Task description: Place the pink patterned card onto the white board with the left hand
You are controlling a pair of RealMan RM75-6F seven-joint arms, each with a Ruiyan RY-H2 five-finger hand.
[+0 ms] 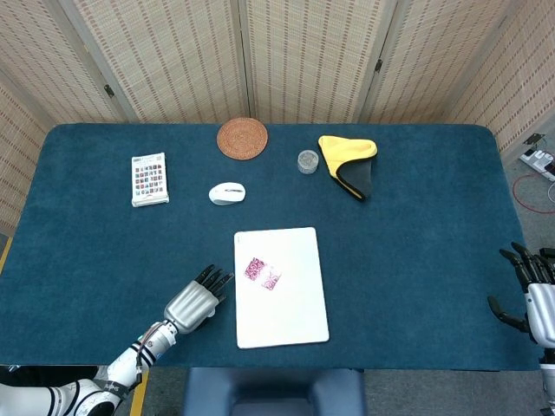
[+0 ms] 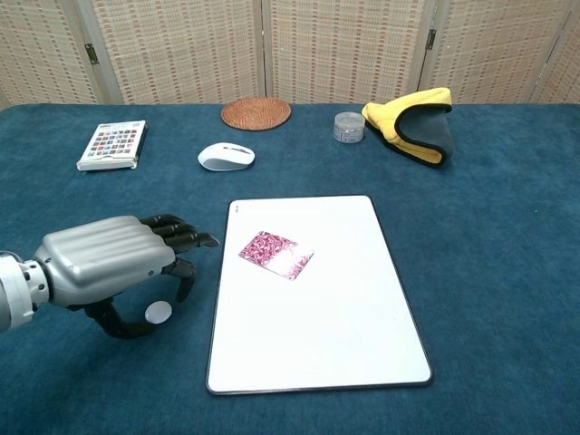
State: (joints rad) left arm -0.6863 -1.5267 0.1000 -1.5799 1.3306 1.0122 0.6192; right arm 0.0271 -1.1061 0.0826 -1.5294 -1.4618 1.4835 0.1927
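Lying on white board (image 2: 317, 317): pink patterned card (image 2: 275, 255) (left hand (image 2: 113, 263) beside).

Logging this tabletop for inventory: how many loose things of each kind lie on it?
pink patterned card: 1
white board: 1
computer mouse: 1
woven coaster: 1
small jar: 1
yellow-grey cloth: 1
card box: 1
white disc: 1
Total: 8

A pink patterned card (image 2: 275, 255) with a swirling magenta-and-white print lies on a plain white board (image 2: 344, 335) atop a deep teal table (image 2: 489, 263). Beyond sit a woven brown coaster (image 2: 256, 113), a white mouse (image 2: 227, 157) and a yellow-and-grey cloth (image 2: 412, 123).
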